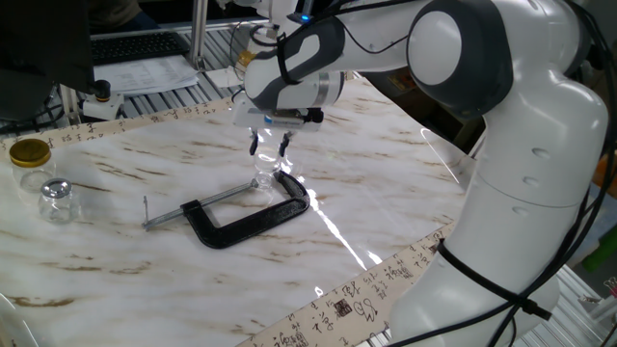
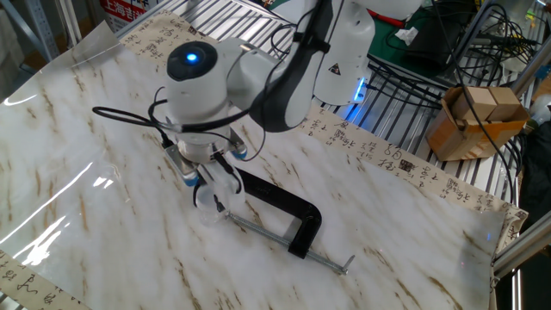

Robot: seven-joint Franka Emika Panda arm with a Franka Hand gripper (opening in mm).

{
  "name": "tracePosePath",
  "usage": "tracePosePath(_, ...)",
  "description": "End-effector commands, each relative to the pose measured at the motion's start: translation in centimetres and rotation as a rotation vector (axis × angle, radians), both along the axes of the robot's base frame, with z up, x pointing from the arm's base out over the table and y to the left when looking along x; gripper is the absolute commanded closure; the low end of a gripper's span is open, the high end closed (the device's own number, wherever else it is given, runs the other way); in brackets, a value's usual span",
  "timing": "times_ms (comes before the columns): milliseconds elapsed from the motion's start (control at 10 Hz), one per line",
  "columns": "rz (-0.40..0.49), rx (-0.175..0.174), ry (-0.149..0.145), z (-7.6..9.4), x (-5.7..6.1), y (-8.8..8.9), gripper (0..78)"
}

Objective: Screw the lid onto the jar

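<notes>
The gripper point(image 1: 269, 146) grips the top of the jar point(image 1: 266, 177), its 2 dark fingers point(image 1: 254, 147) pointing down and standing a little apart, with the jar's top held between them. The tiny clear jar sits upright on the marble-patterned table point(image 1: 386, 193), held at the open mouth of the black C-clamp point(image 1: 246, 217), whose screw rod runs out to the left in the one fixed view. The lid point(image 1: 265, 164) seems to rest on top of the jar, though the clear glass makes its edge hard to tell apart. In the other fixed view the arm's wrist covers most of the gripper point(image 2: 211, 185), and the jar point(image 2: 207, 202) shows only as a pale glint beneath it. At the far left edge stand a gold-lidded jar point(image 1: 30, 159) and, just near of it, a bulbous clear jar point(image 1: 56, 199), both well apart from the clamp.
</notes>
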State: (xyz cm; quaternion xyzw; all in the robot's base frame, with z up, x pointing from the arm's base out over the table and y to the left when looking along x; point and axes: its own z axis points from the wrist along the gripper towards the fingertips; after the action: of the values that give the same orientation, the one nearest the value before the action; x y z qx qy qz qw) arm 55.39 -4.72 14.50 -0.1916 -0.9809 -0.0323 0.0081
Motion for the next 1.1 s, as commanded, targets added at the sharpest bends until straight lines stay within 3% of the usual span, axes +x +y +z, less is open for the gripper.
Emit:
tracePosePath(100,-0.053,0.030,0.019,-0.29,-0.18,0.03,76.4)
tracePosePath(200,-0.046,0.021,0.019,-0.22,-0.14,0.01,76.4)
tracePosePath(300,-0.021,-0.024,0.021,-0.08,-0.15,-0.01,76.4)
tracePosePath(400,-0.018,-0.029,0.022,-0.06,-0.15,-0.02,76.4)
tracePosePath(600,0.010,-0.061,0.051,0.19,-0.19,-0.06,76.4)
tracePosePath(1100,0.021,-0.060,0.056,0.51,0.55,-0.40,76.4)
